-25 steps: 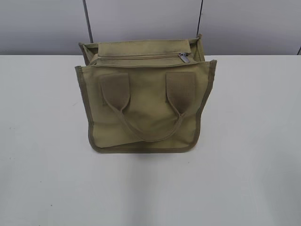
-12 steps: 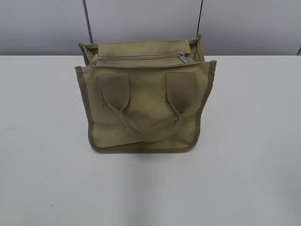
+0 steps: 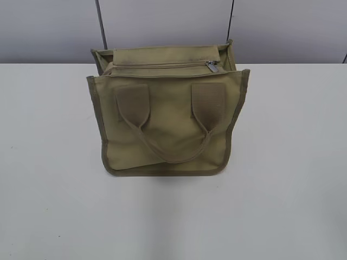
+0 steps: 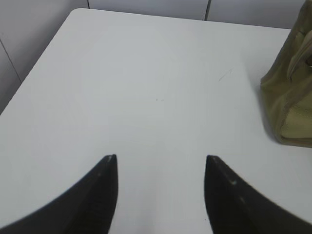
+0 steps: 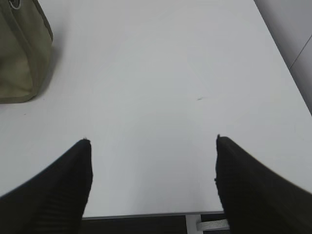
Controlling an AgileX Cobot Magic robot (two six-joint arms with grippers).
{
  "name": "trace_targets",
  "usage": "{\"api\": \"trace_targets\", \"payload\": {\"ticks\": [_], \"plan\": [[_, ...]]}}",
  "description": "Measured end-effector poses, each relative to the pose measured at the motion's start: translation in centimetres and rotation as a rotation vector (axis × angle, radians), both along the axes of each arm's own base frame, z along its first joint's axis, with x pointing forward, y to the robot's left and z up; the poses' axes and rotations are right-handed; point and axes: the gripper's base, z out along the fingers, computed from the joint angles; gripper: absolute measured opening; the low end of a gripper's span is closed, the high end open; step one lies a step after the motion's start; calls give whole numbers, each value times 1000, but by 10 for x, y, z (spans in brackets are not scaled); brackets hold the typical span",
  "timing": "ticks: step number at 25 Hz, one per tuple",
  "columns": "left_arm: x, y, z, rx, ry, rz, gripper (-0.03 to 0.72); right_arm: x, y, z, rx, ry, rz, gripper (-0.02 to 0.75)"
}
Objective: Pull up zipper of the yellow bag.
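The yellow bag (image 3: 165,116), a khaki canvas tote with darker trim and two webbing handles, stands upright in the middle of the white table (image 3: 293,162). Its zipper (image 3: 162,65) runs across the top, with the silver pull tab (image 3: 212,66) at the right end. Neither gripper shows in the exterior view. In the left wrist view my left gripper (image 4: 161,158) is open and empty over bare table, with the bag (image 4: 292,92) at the right edge. In the right wrist view my right gripper (image 5: 151,139) is open and empty, with the bag (image 5: 22,53) at the upper left.
The table's near edge (image 5: 146,214) lies just under my right gripper. Grey wall panels (image 3: 162,24) stand behind the table. The table's left edge (image 4: 34,73) shows in the left wrist view.
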Motion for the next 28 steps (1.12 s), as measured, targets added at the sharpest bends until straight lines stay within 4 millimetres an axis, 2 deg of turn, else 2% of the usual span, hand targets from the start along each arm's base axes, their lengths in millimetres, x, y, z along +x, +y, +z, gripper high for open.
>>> {"api": "trace_targets", "payload": {"ticks": [28], "plan": [[0, 0, 0, 2, 0, -38, 437, 0, 0, 0, 0, 0, 3, 578]]}}
